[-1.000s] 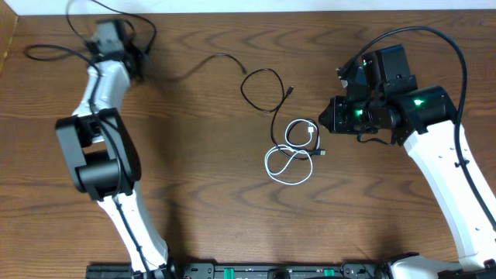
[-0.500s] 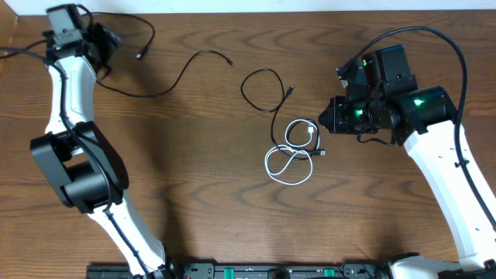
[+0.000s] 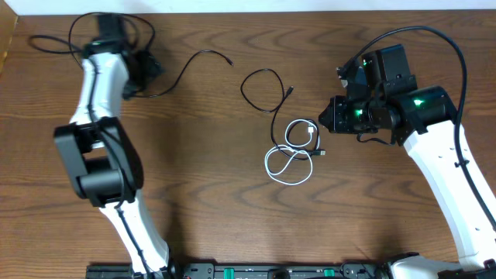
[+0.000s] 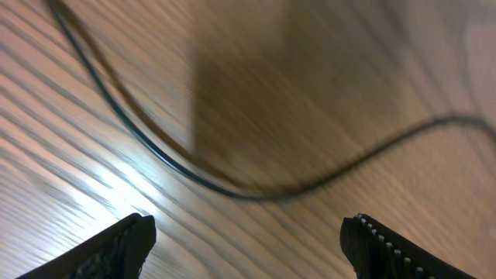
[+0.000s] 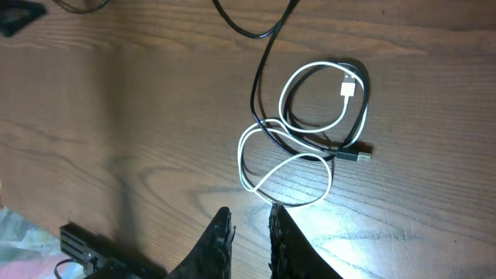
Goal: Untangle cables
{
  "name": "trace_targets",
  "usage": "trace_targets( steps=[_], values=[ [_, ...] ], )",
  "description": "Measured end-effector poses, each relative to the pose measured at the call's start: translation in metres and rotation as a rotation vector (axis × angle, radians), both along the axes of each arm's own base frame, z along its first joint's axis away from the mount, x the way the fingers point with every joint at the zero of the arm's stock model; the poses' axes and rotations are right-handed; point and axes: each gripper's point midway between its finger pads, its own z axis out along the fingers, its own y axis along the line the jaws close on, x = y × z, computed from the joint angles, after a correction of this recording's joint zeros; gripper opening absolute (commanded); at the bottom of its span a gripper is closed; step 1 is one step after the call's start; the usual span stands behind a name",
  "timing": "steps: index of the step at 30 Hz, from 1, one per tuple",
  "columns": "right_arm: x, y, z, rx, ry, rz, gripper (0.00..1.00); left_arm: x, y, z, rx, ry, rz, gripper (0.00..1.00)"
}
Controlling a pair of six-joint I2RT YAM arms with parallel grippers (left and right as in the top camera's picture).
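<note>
The left claw (image 4: pixel 248 239) is open. Its two fingers (image 4: pixel 128 242) stand far apart and there is nothing between them. It hangs over the far left part of the brown counter (image 3: pixel 201 194). One thin black cable (image 3: pixel 190 66) lies on the counter just in front of this claw. The claw is not touching it. In the left wrist view the cable looks blurry as it bends across the wood. From above, this cable lies on its own, apart from the other two. It curves to the right and ends in a small plug (image 3: pixel 231 62).

The right claw (image 5: pixel 249 221) is almost closed, with only a thin gap, and it holds nothing. It hangs near the other two cables, just to their right as seen from above. The white cable (image 5: pixel 288 159) lies in loops in the middle of the counter. A second black cable (image 5: pixel 263 54) is mixed in with it. It crosses over the white loops and goes around them. Its other part makes a loose loop farther up the counter. The white plug (image 5: pixel 349 89) sits inside the upper loop. A dark plug (image 5: pixel 360 155) pokes out at the side.
</note>
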Motion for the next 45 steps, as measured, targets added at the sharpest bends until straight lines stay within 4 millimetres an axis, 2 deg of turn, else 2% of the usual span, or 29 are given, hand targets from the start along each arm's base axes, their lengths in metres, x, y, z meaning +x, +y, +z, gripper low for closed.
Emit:
trace_targets(
  steps=[3,5,9,16,18,23,26,27,30,32,36,45],
  values=[
    [0.0,0.0,0.0,0.0,0.0,0.0,0.13,-0.007,-0.025,-0.013,0.012,0.038,0.004,0.82],
    [0.0,0.0,0.0,0.0,0.001,0.0,0.13,-0.01,-0.029,-0.018,0.038,0.053,0.039,0.82],
    [-0.001,0.0,0.0,-0.001,0.003,0.0,0.13,-0.013,-0.02,-0.022,0.059,0.052,0.149,0.82],
    [0.0,0.0,0.0,0.0,0.001,0.0,0.13,0.003,-0.004,-0.018,0.063,-0.027,0.259,0.82],
    [0.0,0.0,0.0,0.0,0.001,0.0,0.14,0.004,-0.003,-0.024,0.062,-0.025,0.275,0.82],
    [0.0,0.0,0.0,0.0,0.0,0.0,0.14,0.002,-0.003,-0.053,0.059,0.024,0.294,0.81],
    [0.0,0.0,0.0,0.001,-0.002,0.0,0.15,0.003,-0.002,-0.065,0.071,0.031,0.297,0.7],
    [0.001,0.0,0.001,0.001,-0.005,0.0,0.14,0.007,-0.001,-0.064,0.069,0.017,0.297,0.63],
    [0.001,0.0,0.001,0.002,-0.007,0.0,0.15,0.011,-0.002,-0.065,0.062,0.0,0.301,0.29],
    [0.001,0.0,0.001,0.002,-0.007,0.0,0.15,0.014,-0.002,-0.067,0.058,-0.009,0.299,0.15],
    [0.001,0.0,0.001,0.002,-0.006,0.0,0.15,0.023,-0.001,-0.068,0.047,-0.041,0.305,0.08],
    [-0.002,-0.001,-0.001,-0.003,0.009,0.0,0.14,0.068,-0.008,-0.058,-0.037,-0.212,0.228,0.07]
  ],
)
